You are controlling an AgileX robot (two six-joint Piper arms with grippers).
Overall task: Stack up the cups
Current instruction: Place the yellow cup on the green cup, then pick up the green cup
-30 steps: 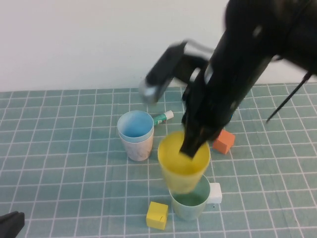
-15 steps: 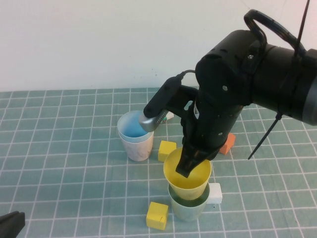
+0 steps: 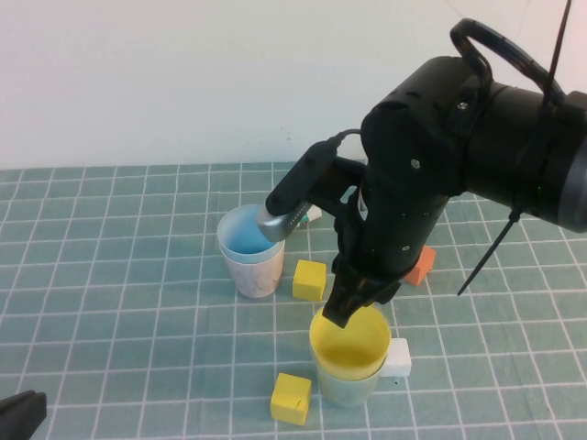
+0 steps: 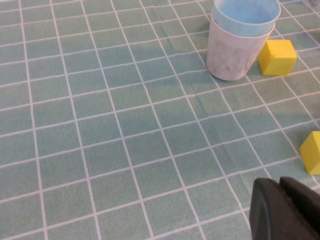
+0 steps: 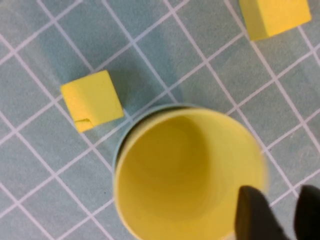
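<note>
The yellow cup [image 3: 349,342] is seated in the green cup [image 3: 348,390]; the blue cup [image 3: 249,231] is nested in the pale cup [image 3: 256,271] nearby. The right gripper [image 3: 341,310] is positioned at the yellow cup's rim, fingers [image 5: 252,212] parted just above it. The left gripper [image 4: 285,210] is parked high, jaws closed, nothing held.

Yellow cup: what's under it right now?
The yellow cup sits nested in another cup; only that cup's pale lower wall shows, its inside covered. The right gripper is at the yellow rim; the left gripper is parked, shut.

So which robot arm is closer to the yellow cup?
The right. Its pincer is right at the yellow cup, just above the rim. The left pincer sits shut, far off at the table's near-left corner.
</note>
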